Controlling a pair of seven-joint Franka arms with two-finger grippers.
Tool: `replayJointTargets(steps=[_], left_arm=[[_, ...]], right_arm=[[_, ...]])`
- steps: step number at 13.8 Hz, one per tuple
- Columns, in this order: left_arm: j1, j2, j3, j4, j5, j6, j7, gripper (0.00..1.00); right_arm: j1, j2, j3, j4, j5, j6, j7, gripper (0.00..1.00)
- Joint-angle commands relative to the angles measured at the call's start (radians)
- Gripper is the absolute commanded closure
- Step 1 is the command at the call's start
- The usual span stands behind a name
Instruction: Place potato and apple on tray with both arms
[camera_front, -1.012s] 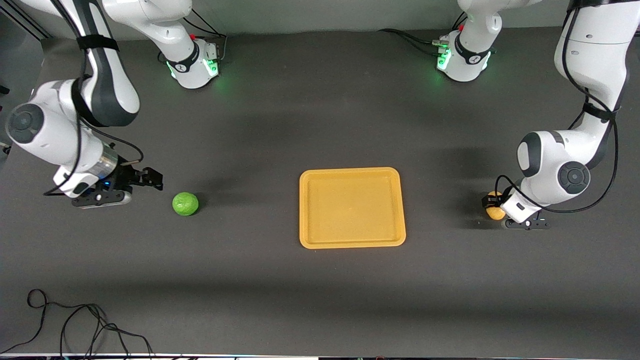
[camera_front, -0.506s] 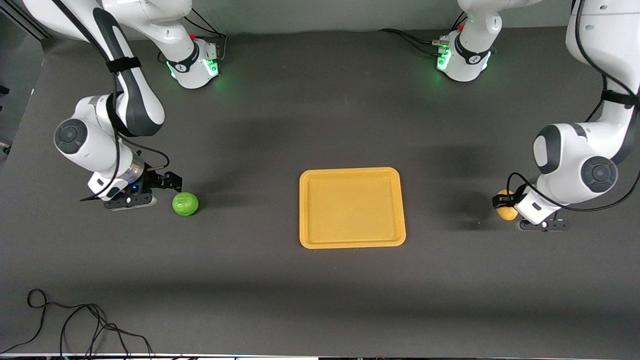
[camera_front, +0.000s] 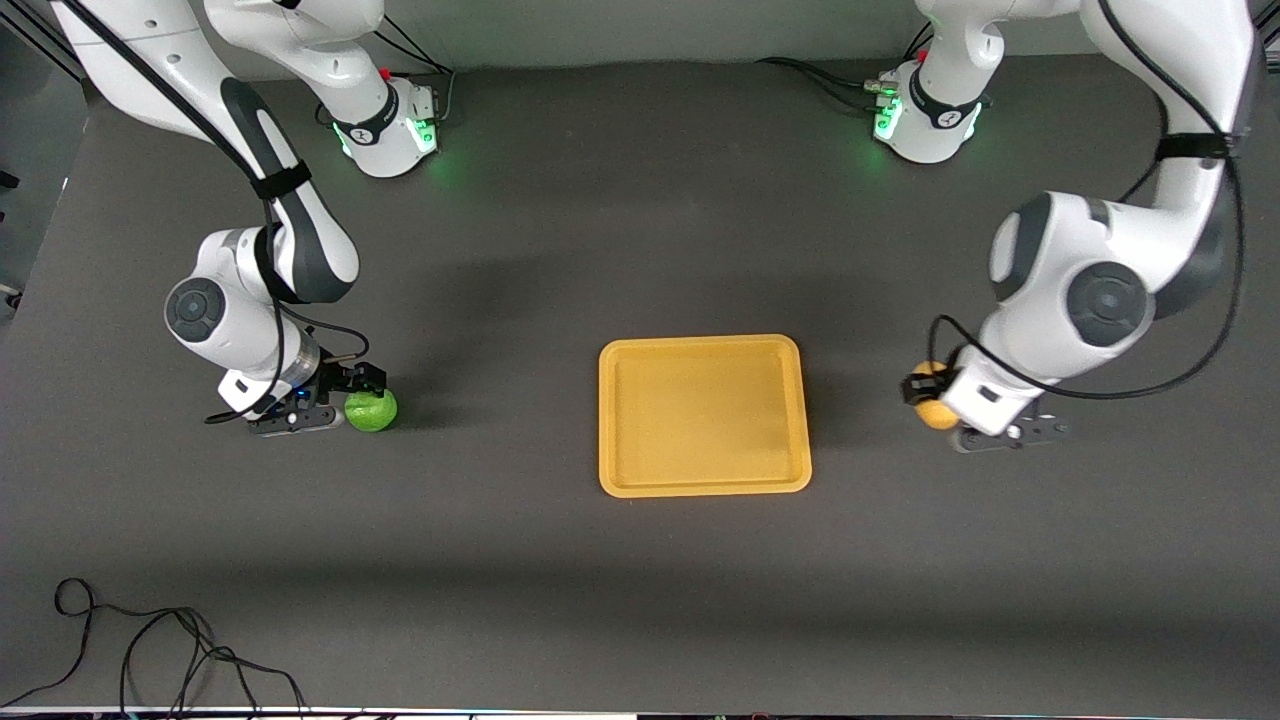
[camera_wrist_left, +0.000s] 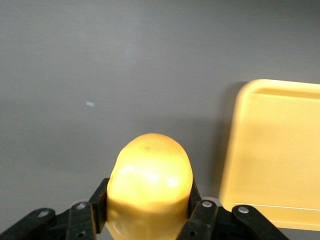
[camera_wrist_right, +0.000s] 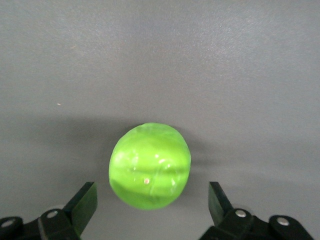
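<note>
The left gripper pinches the smooth, lumpy yellow potato above the dark matte tabletop, beside the glossy yellow tray; the potato's underside is cut off. The right gripper, fingers spread, hovers above the waxy green apple resting toward the right arm's end, fingertips partly cropped.

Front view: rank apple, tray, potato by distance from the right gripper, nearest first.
1. apple: on the table, below the open fingers of the right gripper, at the right arm's end.
2. tray: mid-table.
3. potato: held in the left gripper, beside the tray toward the left arm's end.
</note>
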Motion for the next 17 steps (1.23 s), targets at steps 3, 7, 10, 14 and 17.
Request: replayJointTargets(steps=[3,7,10,14,17], left_arm=[[-0.184,0.120,-0.006,0.088,0.013,0.029,-0.240,0.80],[-0.255,0.249,-0.005,0.095,0.099,0.144,-0.358,0.80],[-0.268,0.302,-0.005,0.095,0.118,0.195,-0.368,0.80],[-0.268,0.311,-0.005,0.095,0.119,0.196,-0.368,0.71],[-0.281,0.352,-0.003,0.099,0.157,0.235,-0.393,0.69]], right_arm=[[0.013,0.058,-0.006,0.023,0.012,0.047,0.008,0.04],[0.015,0.111,-0.006,0.037,0.013,0.098,0.009,0.18],[0.030,0.105,-0.003,0.042,0.016,0.092,0.047,0.46],[0.062,0.041,-0.005,0.100,0.015,-0.032,0.084,0.68],[0.105,0.016,-0.002,0.257,0.016,-0.283,0.132,0.70]])
